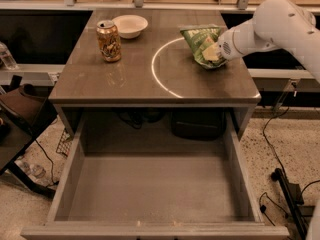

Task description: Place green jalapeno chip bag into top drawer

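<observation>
The gripper (214,53) presses against the right side of the bag (200,40), which lies at the table's (125,84) far right; whether it has hold I cannot tell. The bag is crinkly, glossy and puffed; a shallow pinch may slip, or the bag may sag and snag the table edge. The drawer (237,159) stands open below; flat-bottomed, low-walled, matte grey-brown.

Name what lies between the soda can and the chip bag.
The white bowl, toward the back, and bare tabletop crossed by a light arc, in the camera view; the gripper is at the chip bag.
</observation>
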`<state>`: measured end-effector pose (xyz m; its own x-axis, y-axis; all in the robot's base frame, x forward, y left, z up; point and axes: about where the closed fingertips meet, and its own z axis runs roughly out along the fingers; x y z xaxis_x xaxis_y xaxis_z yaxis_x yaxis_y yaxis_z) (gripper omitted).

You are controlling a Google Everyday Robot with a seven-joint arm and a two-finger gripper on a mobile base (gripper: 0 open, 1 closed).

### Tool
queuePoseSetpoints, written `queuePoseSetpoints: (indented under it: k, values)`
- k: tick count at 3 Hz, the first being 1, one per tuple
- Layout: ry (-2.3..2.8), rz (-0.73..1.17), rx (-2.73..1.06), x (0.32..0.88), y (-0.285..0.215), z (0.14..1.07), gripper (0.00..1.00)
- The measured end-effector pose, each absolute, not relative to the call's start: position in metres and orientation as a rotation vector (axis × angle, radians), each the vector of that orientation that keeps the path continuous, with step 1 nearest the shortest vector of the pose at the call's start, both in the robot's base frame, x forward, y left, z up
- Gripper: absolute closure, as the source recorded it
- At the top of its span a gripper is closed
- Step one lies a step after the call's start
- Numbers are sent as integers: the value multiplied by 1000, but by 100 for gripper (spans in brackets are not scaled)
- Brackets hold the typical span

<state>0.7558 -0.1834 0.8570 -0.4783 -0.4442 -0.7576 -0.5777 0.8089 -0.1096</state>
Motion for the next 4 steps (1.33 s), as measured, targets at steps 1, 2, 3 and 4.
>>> queuePoseSetpoints:
  k: [1, 2, 3, 4]
  values:
    - [2006, 156, -736, 709, -195, 921, 100]
    - [1956, 101, -703, 681, -222, 952, 100]
    - [1956, 101, -703, 681, -222, 952, 100]
    - [1964, 102, -714, 668, -228, 951, 100]
